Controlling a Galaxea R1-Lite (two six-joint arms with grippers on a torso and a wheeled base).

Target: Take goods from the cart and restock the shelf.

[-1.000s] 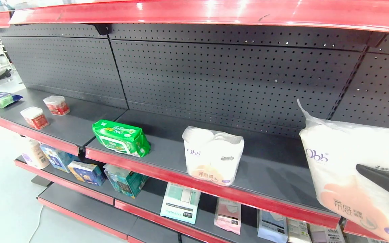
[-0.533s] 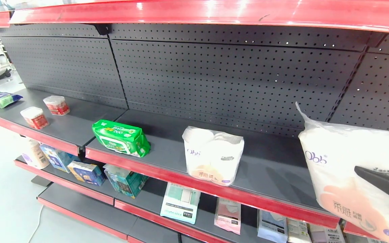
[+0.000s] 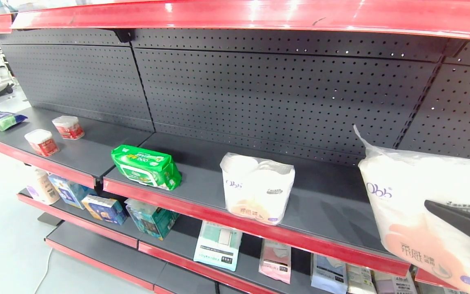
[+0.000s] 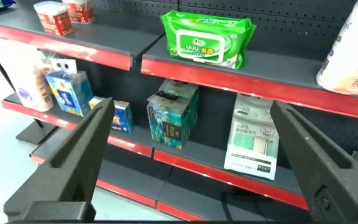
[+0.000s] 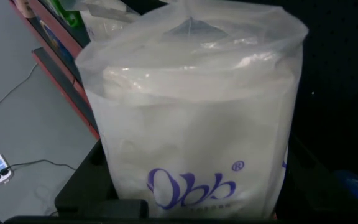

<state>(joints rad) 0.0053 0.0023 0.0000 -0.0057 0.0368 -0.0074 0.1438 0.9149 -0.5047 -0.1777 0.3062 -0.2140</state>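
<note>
A tissue pack (image 3: 431, 196) is gripped upright by the right end effector (image 5: 194, 202), just in front of the shelf (image 3: 333, 204) at its right end, likely to be set down standing. The grip on both sides is revealed in the right wrist view; the left end effector (image 4: 191, 155) is seen open and empty.

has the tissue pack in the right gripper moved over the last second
Yes. The held tissue pack has slid slightly left and down, nearer the standing tissue pack on the shelf, which has not shifted.
</note>
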